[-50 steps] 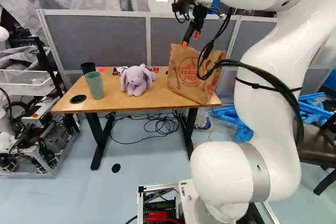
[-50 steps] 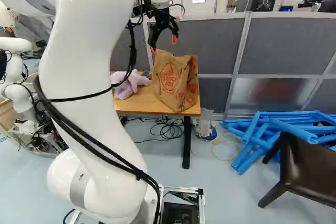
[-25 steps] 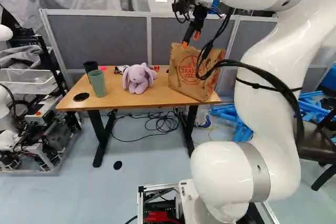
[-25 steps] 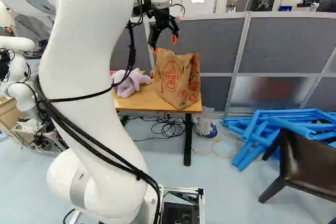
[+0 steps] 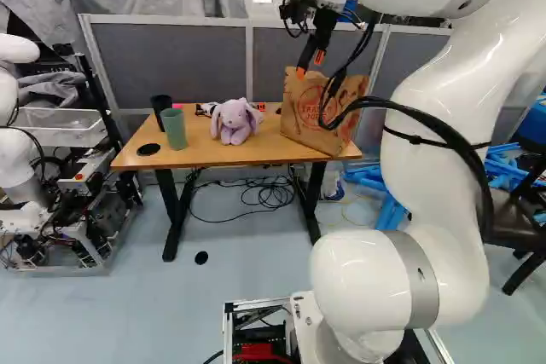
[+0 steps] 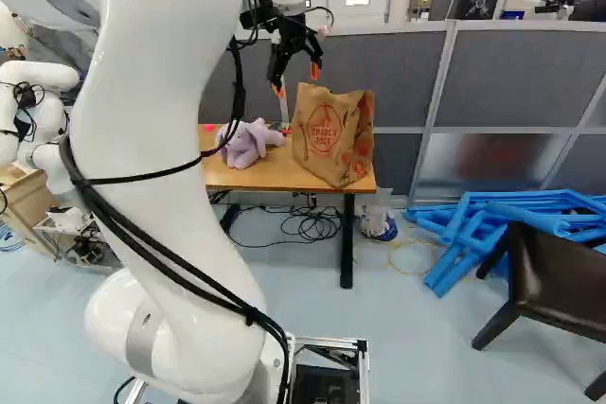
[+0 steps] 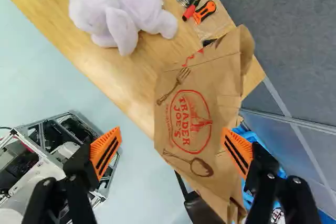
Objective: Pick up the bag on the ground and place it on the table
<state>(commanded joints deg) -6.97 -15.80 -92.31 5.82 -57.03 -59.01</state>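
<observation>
One table (image 5: 205,149) bears one paper bag (image 5: 299,108), one plush rabbit (image 5: 232,125) and two cups (image 5: 174,130), one hand (image 6: 297,81) released nearby.

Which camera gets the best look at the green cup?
The left base view: it shows the green cup whole, standing on the table beside the black cup. The wrist view catches only part of it, cut off at the picture's edge. The right base view doesn't show it at all.

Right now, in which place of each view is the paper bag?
Left base view: the paper bag is right of middle, on the table.
Right base view: just right of middle.
Wrist view: ahead of the open gripper.
Shared landmark: the purple plush rabbit, on the same table.
</observation>
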